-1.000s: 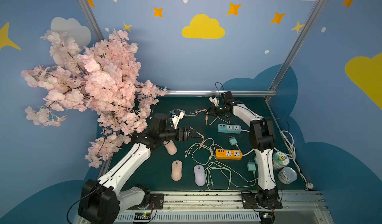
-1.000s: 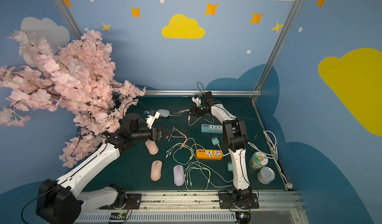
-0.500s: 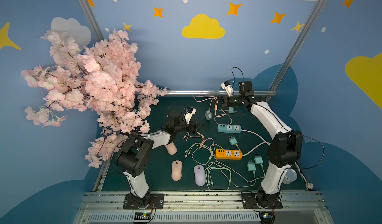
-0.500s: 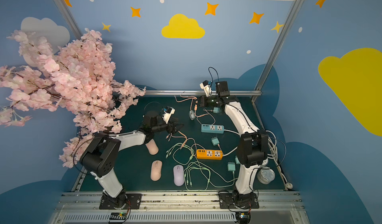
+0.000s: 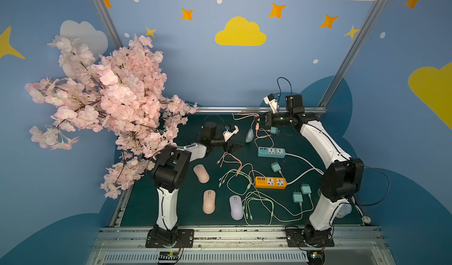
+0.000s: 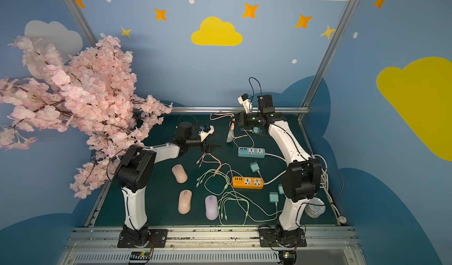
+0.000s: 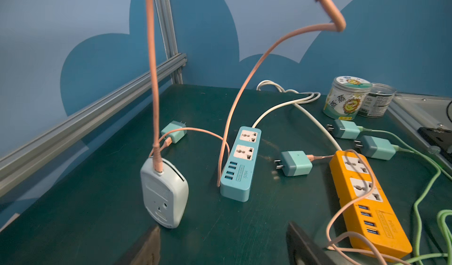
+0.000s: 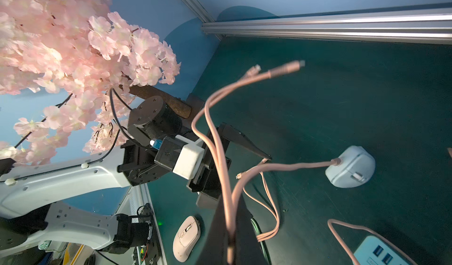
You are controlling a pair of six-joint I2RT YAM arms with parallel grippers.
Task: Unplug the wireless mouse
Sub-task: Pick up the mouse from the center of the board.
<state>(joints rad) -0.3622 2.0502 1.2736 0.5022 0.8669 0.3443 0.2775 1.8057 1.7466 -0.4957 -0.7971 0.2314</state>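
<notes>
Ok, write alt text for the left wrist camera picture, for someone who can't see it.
A pale grey mouse tipped on end, a pink cable plugged into its upper end and rising out of frame. Beside it lie a blue power strip, an orange power strip and teal chargers, beyond the open left gripper.

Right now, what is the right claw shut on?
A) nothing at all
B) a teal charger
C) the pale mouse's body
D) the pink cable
D: in the right wrist view the right claw pinches the pink cable, one branch of which runs on to the pale mouse and is plugged into it.
</notes>
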